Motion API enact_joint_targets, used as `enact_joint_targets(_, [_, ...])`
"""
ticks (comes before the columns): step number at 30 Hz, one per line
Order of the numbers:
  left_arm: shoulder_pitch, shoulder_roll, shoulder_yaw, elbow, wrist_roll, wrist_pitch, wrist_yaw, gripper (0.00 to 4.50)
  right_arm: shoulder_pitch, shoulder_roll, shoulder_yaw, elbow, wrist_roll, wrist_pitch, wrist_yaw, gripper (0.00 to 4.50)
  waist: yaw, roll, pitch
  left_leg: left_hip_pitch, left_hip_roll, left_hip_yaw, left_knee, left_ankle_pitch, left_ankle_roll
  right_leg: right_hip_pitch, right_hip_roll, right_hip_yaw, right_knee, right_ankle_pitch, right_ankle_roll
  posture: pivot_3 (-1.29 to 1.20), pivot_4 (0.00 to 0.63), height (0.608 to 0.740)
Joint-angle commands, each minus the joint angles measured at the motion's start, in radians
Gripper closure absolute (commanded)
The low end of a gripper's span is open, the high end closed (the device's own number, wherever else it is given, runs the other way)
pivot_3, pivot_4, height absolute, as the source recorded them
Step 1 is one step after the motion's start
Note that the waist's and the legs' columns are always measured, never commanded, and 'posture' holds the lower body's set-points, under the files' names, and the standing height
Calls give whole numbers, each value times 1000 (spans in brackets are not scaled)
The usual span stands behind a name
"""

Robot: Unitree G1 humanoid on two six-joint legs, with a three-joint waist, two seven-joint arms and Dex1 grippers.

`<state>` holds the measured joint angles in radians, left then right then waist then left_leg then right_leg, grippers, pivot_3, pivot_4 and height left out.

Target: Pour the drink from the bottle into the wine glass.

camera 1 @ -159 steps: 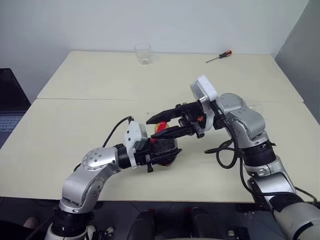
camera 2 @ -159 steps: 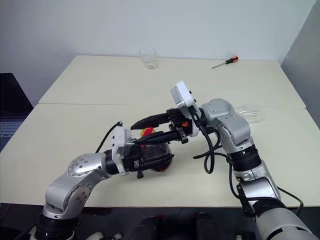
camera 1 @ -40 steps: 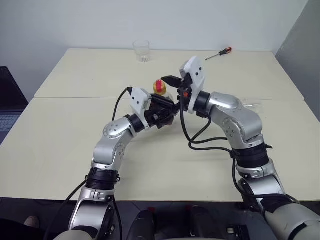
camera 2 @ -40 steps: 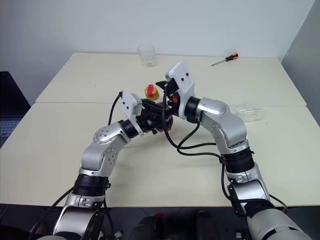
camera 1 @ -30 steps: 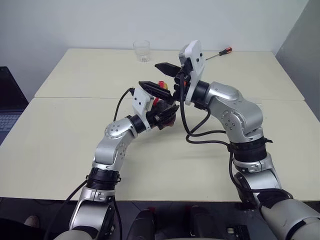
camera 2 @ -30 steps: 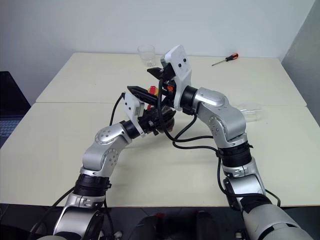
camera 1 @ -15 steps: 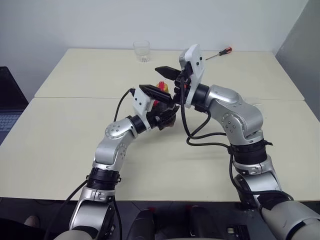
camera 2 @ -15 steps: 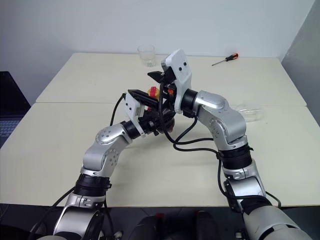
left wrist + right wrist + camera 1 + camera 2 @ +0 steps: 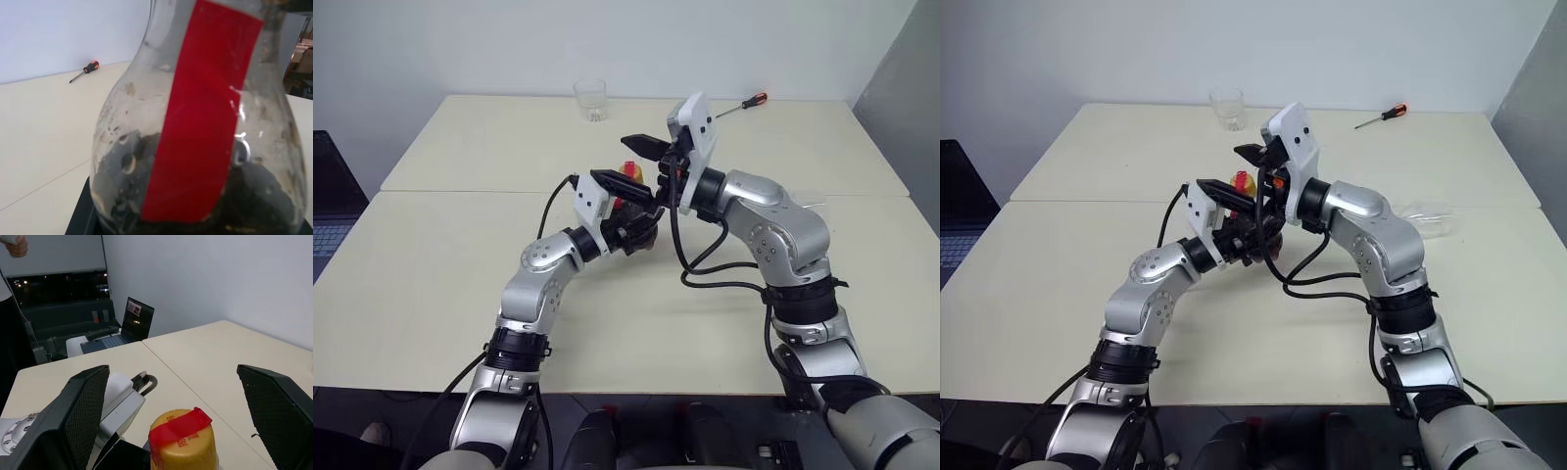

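The left tool (image 9: pixel 628 196) now holds the bottle (image 9: pixel 195 132) clamped and lifted off the counter (image 9: pixel 431 255), and the right tool (image 9: pixel 171 401), fingers wide apart, has come to straddle the yellow cap (image 9: pixel 183 440), so uncapping looks next.

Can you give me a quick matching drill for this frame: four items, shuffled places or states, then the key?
Items:
1. bottle
2. right gripper
3. screwdriver
4. tumbler

Places or states:
A. lying at the far right of the table
B. jaws wide open on either side of the yellow cap
C. standing upright at the table's far edge, left of the arms
D. clamped in the left gripper, held above the table

Pairs: 1-D, 2-B, 3-A, 4-C
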<state>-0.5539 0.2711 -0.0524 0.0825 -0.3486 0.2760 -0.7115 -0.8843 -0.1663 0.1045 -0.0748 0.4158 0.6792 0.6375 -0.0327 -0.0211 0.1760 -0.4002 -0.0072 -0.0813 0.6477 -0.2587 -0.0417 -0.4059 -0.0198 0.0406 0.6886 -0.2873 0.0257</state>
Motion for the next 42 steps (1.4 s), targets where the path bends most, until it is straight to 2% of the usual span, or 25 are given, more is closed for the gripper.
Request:
enact_joint_targets(1, [-42,-4,13,-35,-4,-28,-4,2453,-7,-5,13,-16,-1,-20,13,29,0,0,0,0,0,0,0,0,0,0,0,0,0,0,0,0,150,740])
enact_joint_targets(3, [-41,-3,13,-36,-5,-28,-4,2453,-10,-7,14,-11,-4,-28,12,29,0,0,0,0,0,0,0,0,0,0,0,0,0,0,0,0,150,740])
enact_joint_targets(6, [-37,-2,12,-40,-4,-27,-4,2453,-11,-5,10,-8,1,-34,11,615,0,0,0,0,0,0,0,0,0,0,0,0,0,0,0,0,150,740])
enact_joint_targets(10, [-37,-2,10,-41,-4,-26,-5,2453,-10,-9,13,-9,-1,-39,9,1987,0,0,0,0,0,0,0,0,0,0,0,0,0,0,0,0,150,740])
enact_joint_targets(20, [-43,-4,8,-34,-3,-30,-8,2453,-7,-10,14,-10,-3,-39,4,1987,0,0,0,0,0,0,0,0,0,0,0,0,0,0,0,0,150,740])
enact_joint_targets(23, [-44,-4,9,-32,-3,-30,-9,2453,-8,-8,11,-9,2,-35,5,2637,0,0,0,0,0,0,0,0,0,0,0,0,0,0,0,0,150,740])
enact_joint_targets(25, [-44,-5,9,-32,-3,-30,-9,2453,-8,-7,10,-9,4,-35,6,3236,0,0,0,0,0,0,0,0,0,0,0,0,0,0,0,0,150,740])
enact_joint_targets(33, [-26,0,8,-72,-21,0,-14,2453,-12,-25,29,6,-13,-76,47,3233,0,0,0,0,0,0,0,0,0,0,0,0,0,0,0,0,150,740])
enact_joint_targets(38, [36,36,10,-204,-100,114,-54,2453,-4,-71,37,73,15,-192,233,3233,-2,0,0,0,0,0,0,0,0,0,0,0,0,0,0,0,150,740])
enact_joint_targets(42, [151,117,4,-416,-212,248,-108,2453,-8,-110,32,148,56,-257,422,3233,-9,0,0,0,1,0,0,0,0,0,0,0,0,0,0,0,150,740])
